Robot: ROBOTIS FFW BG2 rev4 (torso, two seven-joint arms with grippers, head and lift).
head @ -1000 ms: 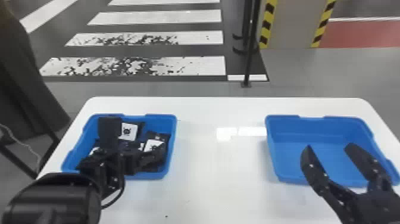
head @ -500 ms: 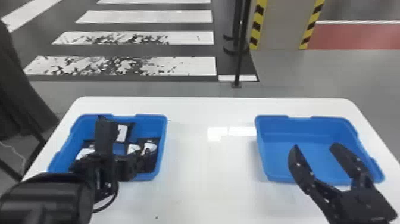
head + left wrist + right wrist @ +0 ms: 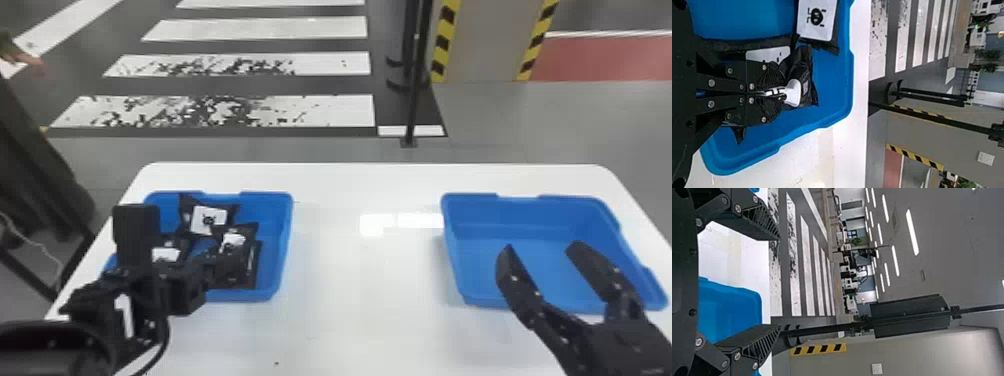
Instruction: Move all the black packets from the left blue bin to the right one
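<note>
In the head view my left gripper (image 3: 222, 265) is low in the left blue bin (image 3: 281, 225), at a black packet with a white label (image 3: 233, 240). The left wrist view has the left gripper (image 3: 775, 94) shut on that black packet (image 3: 806, 74), its label bulging past the fingertips. Other black packets lie around it: one at the back (image 3: 208, 219), one to the left (image 3: 165, 254). My right gripper (image 3: 542, 250) is parked open over the front of the right blue bin (image 3: 510, 220), which holds nothing visible; its fingers stand wide apart around the right gripper's midpoint (image 3: 777, 282).
Both bins stand on a white table (image 3: 370, 290), with a wide stretch of tabletop between them. The bin walls rise around the left gripper. Behind the table are a dark pole (image 3: 415, 90) and a striped floor. A person stands beyond the left edge.
The left arm has shifted left over its bin, and the labelled packet at its fingers has moved slightly left too. The head view has swayed sideways. The right arm stays roughly in place.
</note>
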